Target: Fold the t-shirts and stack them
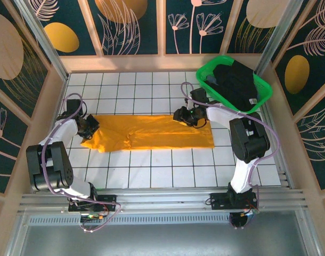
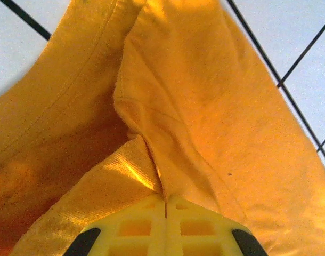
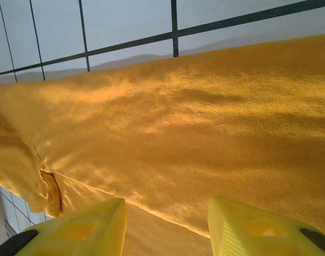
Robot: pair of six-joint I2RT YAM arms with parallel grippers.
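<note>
The table (image 1: 152, 170), white tiles with dark lines, carries everything. The orange-yellow t-shirt (image 1: 152, 133) lies across its middle as a long flat band, from the left arm to the right arm. At the far right corner stands the green basket (image 1: 265, 92). The black t-shirt (image 1: 234, 80) is heaped inside it and partly hangs over the rim, and a small white tag (image 1: 253, 100) shows on its near side. The basket is behind the right arm and does not touch the orange-yellow cloth.

The left end effector (image 1: 90, 125) is at the left end of the orange-yellow t-shirt. In the left wrist view its two yellow fingers are pressed together (image 2: 166, 205) with almost no gap, and a raised fold of the cloth runs straight into the line where they meet, so it is pinching this fold. Around the pinch the cloth stands up in ridges.

The right end effector (image 1: 185, 116) is at the far edge of the shirt, near its right end. In the right wrist view its fingers (image 3: 72, 229) are wide apart (image 3: 165, 205) and grip nothing. The cloth and its hem pass across the gap between them, very close to the tips. I cannot tell if the tips touch it.
</note>
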